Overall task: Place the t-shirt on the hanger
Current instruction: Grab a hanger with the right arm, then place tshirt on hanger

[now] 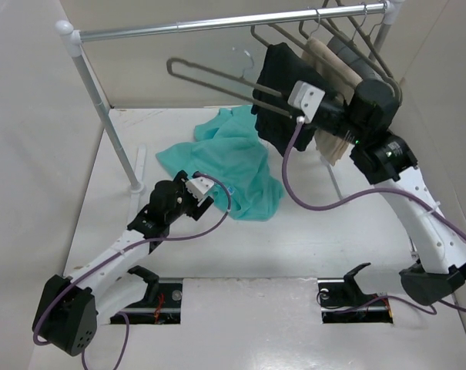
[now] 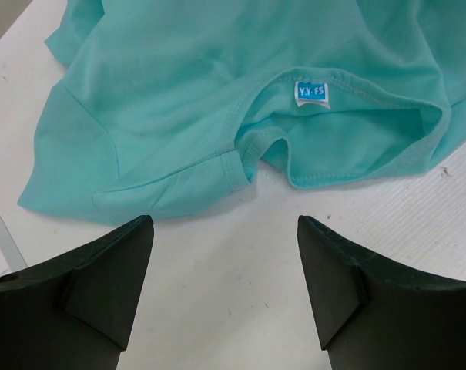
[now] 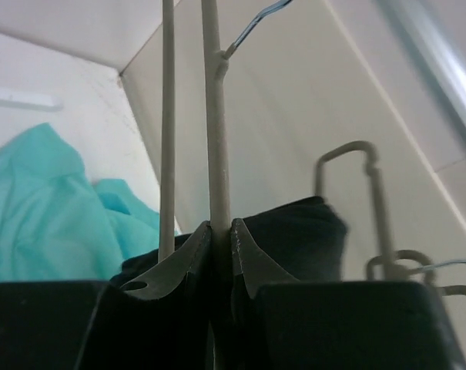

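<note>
The teal t-shirt (image 1: 240, 158) lies crumpled on the white table; in the left wrist view its neck opening with a small blue-and-white label (image 2: 312, 92) faces my fingers. My left gripper (image 1: 204, 194) (image 2: 225, 223) is open, low over the table just short of the t-shirt's (image 2: 217, 92) collar, with bare table between its fingers. My right gripper (image 1: 269, 96) (image 3: 221, 227) is shut on a bar of the grey hanger (image 1: 209, 77) (image 3: 215, 116). It holds the hanger out to the left, above the t-shirt's far end.
A metal rail (image 1: 233, 23) crosses the back on a slanted post (image 1: 102, 108). On it at the right hang a black garment (image 1: 283, 85), a beige garment (image 1: 329, 62) and a grey garment (image 1: 348, 38). White walls enclose the table.
</note>
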